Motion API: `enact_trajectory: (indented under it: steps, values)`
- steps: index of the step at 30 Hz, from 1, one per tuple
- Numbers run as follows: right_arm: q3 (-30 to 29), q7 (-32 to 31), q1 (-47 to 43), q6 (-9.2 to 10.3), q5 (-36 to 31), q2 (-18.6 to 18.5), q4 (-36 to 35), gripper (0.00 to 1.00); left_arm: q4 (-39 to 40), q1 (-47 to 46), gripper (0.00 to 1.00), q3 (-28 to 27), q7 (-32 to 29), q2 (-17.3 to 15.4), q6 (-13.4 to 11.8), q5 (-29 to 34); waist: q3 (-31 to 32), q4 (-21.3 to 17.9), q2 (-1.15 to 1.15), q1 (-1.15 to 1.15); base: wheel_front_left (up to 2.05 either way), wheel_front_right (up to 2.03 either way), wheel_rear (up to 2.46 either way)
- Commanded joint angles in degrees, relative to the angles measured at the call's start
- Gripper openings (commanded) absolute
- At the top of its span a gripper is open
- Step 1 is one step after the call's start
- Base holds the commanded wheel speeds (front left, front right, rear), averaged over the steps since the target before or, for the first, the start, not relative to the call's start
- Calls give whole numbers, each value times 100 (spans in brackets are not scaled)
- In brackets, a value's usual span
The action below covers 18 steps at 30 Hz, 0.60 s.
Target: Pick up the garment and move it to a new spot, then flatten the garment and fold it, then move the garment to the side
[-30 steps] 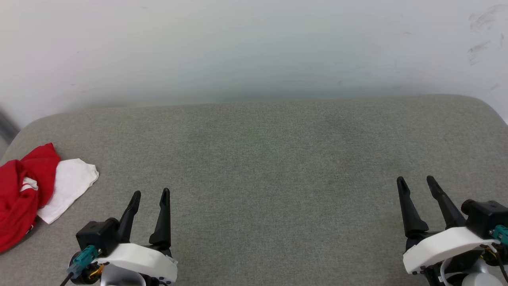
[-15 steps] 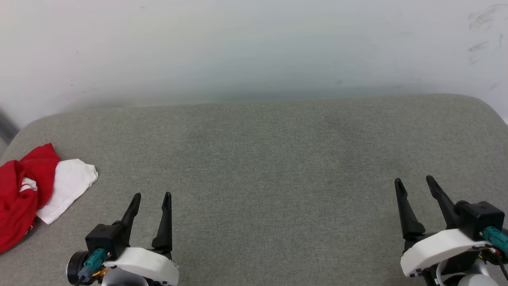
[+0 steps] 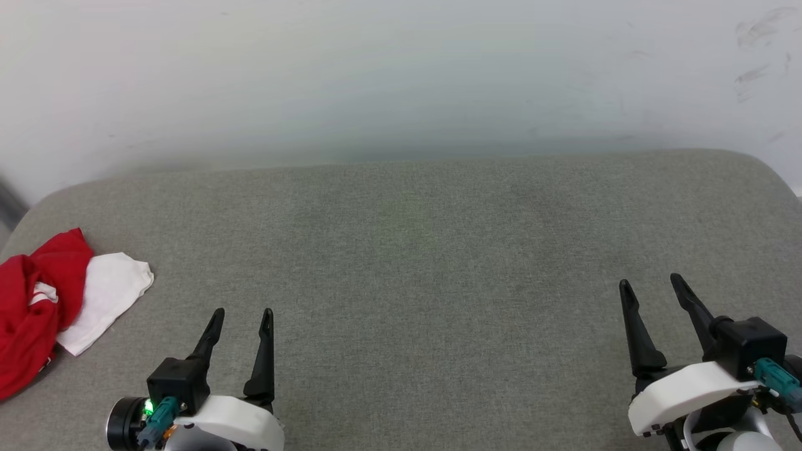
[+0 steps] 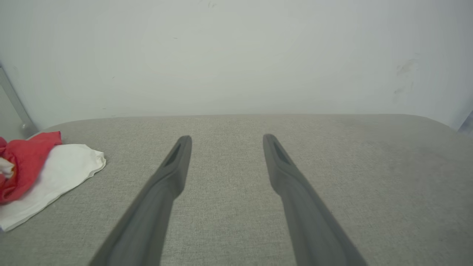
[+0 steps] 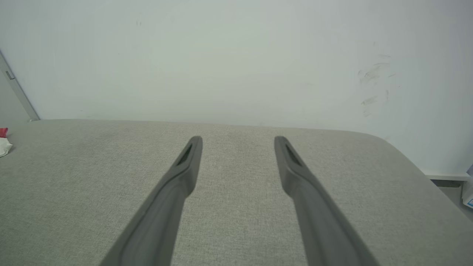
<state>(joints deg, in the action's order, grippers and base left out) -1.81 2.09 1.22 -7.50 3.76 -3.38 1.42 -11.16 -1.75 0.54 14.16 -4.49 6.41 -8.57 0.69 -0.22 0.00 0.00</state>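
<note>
The garment lies crumpled at the far left edge of the grey cushioned surface, red with a white sleeve spread toward the middle. The left wrist view has the garment at its left, and a sliver of the garment sits at the left edge of the right wrist view. My left gripper stands open at the lower left, empty, to the right of the garment and apart from it. At the lower right my right gripper is open and empty too. Each wrist view shows its own gripper wide apart.
A pale wall rises right behind the surface, scuffed at the upper right. The surface has rounded back corners, and its right edge drops off toward the floor. A grey post stands at the far left.
Both grippers have shifted slightly: the left one drew back toward the bottom edge, the right one edged left and up. The garment lies as before.
</note>
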Motion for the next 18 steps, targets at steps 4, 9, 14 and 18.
enact_trajectory:
  steps: [4,9,14,18]
  values:
    - [-14,52,-9,2,-148,37,-52,100,-26,-74,100,-29,77,34,18,151,7,2,0,0,0,0,0]
    - [-70,97,-1,2,-252,50,-53,100,-66,-98,100,-37,119,55,46,203,1,51,0,0,0,0,0]
    - [-129,76,-60,2,-160,57,-69,100,-81,-146,100,-91,107,87,52,22,-7,253,0,0,0,0,0]
    - [-63,55,-99,2,-116,57,-94,100,-75,-153,100,-123,106,113,43,-17,2,554,0,0,0,0,0]
